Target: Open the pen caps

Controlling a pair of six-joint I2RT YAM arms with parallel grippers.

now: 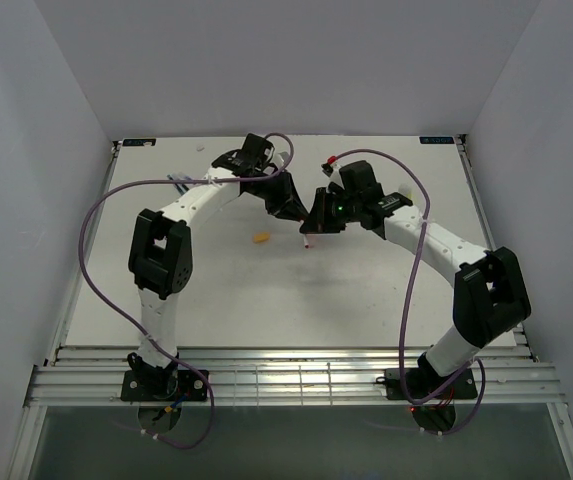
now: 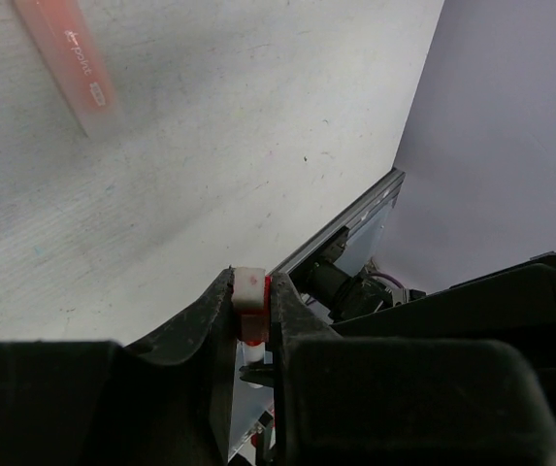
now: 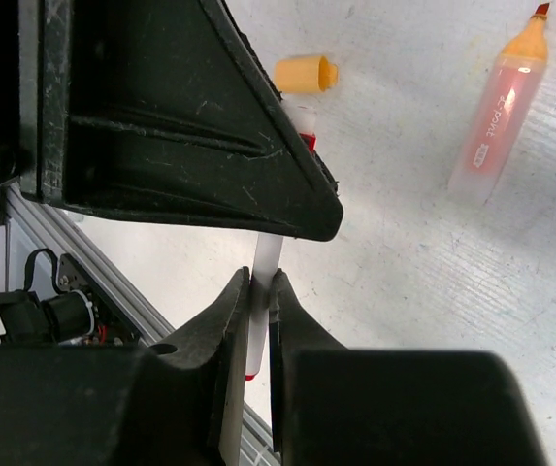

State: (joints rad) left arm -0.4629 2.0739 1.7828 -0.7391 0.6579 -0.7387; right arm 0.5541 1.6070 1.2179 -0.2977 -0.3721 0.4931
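TOP VIEW: My left claw [image 1: 299, 215] and right claw [image 1: 316, 225] meet tip to tip above the middle of the matte white bench [image 1: 366, 300]. A stubby orange cap [image 1: 260, 238] lies loose on the bench just to their left. What sits between the tips is too small to read from here.

LEFT WRIST: The black fingers [image 2: 205, 320] of my left claw are closed almost fully, pinching the end of a slim pen [image 2: 249, 283]. That end is a small squarish piece of white plastic with red at its edge and below. I cannot tell whether this piece is its cap. On the faintly scuffed bench [image 2: 258, 146] beyond lies a highlighter [image 2: 64, 58] with a translucent orange-pink barrel bearing white lettering, blurred.

RIGHT WRIST: My right claw [image 3: 261, 291] is shut to a narrow slit on the smooth, round white barrel of the same slim pen [image 3: 264, 262]. The pen runs up behind the scratched wedge-shaped finger of my left claw [image 3: 210, 126], with a red tip showing below my fingers. The orange cap [image 3: 305, 74] lies on its side, open mouth toward its pen. The highlighter [image 3: 501, 107] rests well apart from it, uncapped, its wedge nib bare.
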